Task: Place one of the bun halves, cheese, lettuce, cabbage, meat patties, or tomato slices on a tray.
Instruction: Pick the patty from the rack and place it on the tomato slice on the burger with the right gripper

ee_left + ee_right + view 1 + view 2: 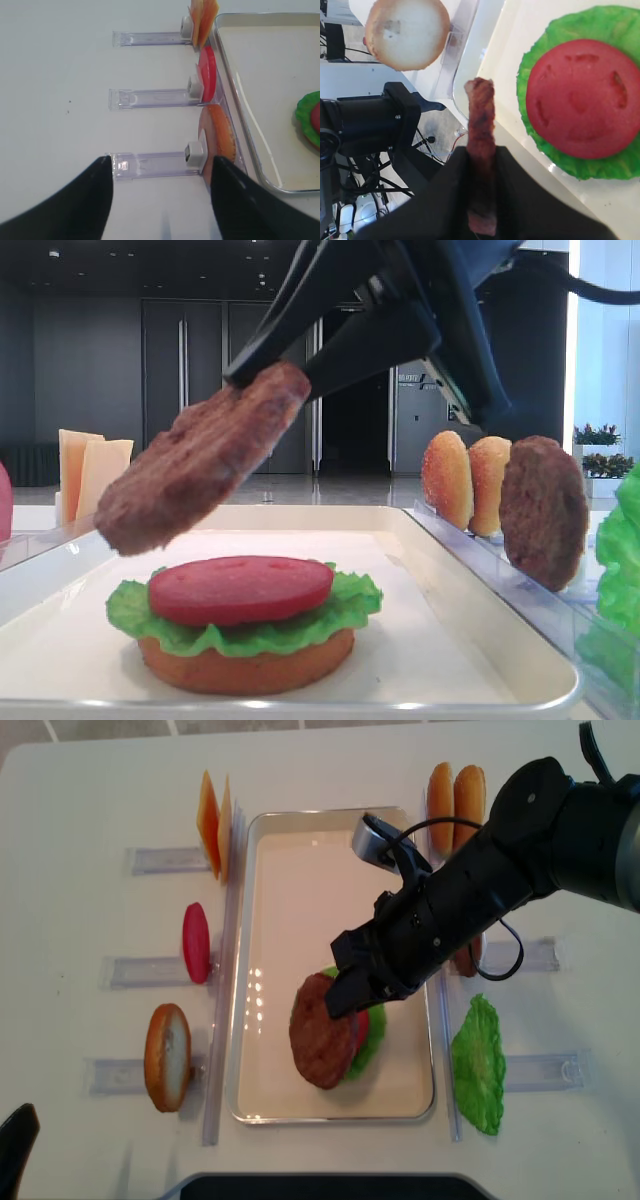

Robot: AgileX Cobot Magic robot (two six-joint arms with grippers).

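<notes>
- Exterior high view: the right gripper (262, 375) is clenched on the edge of a meat patty (200, 460), held tilted in the air at about 11 o'clock above the stack on the tray (440, 570). That stack reads, bottom up, bun half (245, 665), lettuce (130, 610), tomato slice (240, 588). More bun halves and a darker patty (543, 510) stand in a rack at 3 o'clock; cheese (90, 472) stands at 9 o'clock.
- Right wrist view: the patty (481, 135) is seen edge-on, pinched between the dark jaws, with the tomato slice (582, 97) at 2 o'clock and not yet beneath it.
- Left wrist view: the left gripper (160, 192) stands released, holding nothing, over a clear rack (150, 165) outside the tray.
- Overhead realsense view: the patty (322, 1030) hangs over the stack's 9 o'clock side, hiding most of it.
- Judgement: this is the carry-and-place step. The next move calls for centring the patty over the tomato, levelling it, lowering, then letting go.
</notes>
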